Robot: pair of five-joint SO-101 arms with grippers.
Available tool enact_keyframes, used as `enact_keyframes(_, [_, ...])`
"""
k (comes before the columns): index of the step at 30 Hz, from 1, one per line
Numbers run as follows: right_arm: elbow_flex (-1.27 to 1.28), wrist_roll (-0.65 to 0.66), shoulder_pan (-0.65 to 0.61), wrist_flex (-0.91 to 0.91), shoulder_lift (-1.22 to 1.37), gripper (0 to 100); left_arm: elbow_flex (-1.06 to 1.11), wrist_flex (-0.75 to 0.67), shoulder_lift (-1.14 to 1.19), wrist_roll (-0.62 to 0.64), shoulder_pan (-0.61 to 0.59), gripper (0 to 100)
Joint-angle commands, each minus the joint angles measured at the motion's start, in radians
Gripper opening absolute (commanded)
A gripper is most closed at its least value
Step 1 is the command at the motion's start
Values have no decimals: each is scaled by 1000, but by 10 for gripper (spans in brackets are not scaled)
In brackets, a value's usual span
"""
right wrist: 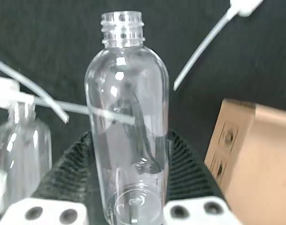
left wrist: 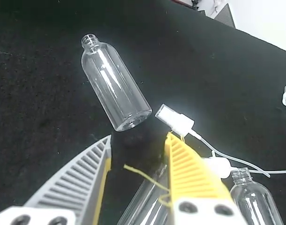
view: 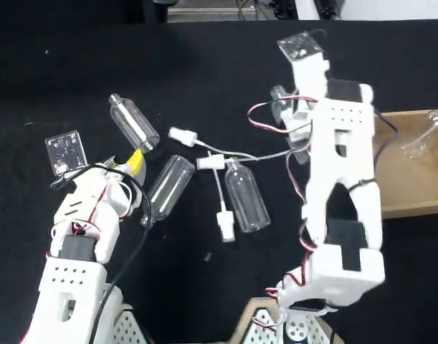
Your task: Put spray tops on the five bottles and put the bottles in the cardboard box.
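Black-fingered right gripper (right wrist: 129,140) clenched on a clear held bottle (right wrist: 126,79), gripped low on the body. The neck is bare, with no spray top on it. In the high view this right gripper (view: 290,118) sits over the desk (view: 61,57), near the cardboard box (view: 412,208) but not over it. The box corner (right wrist: 255,159) shows just beside the held bottle.

Left gripper (left wrist: 138,140) released, grey and yellow jaws spread, nothing between them. It hangs over the desk between two lying bottles. The far bottle (left wrist: 115,89) lies just past the fingertips, neck bare and pointing away. The near bottle (view: 168,188) lies partly under the yellow finger (left wrist: 189,173).

Centre bottle (view: 246,193) lies on the desk between the two arms, no top on. Four spray tops lie loose, tubes attached:
- first spray top (view: 183,135), close to the base of the far bottle
- second spray top (view: 210,163), just beside the centre bottle's neck
- third spray top (view: 226,223), beside the centre bottle's body
- fourth spray top, beyond the held bottle, near the box

Boxed bottle (view: 425,137) is inside the cardboard box near its far wall, tilted. Can't tell if it has a top.
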Motion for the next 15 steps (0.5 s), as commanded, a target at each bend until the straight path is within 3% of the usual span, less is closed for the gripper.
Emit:
enact_keyframes(1, [-53, -14, 51, 106, -156, 10, -16, -18, -9, -8, 2, 170])
enact_keyframes(10, [268, 20, 135, 192, -529, 10, -15, -18, -9, -6, 2, 170])
enact_keyframes(15, [677, 31, 215, -14, -661, 10, -15, 2, -14, -5, 2, 170])
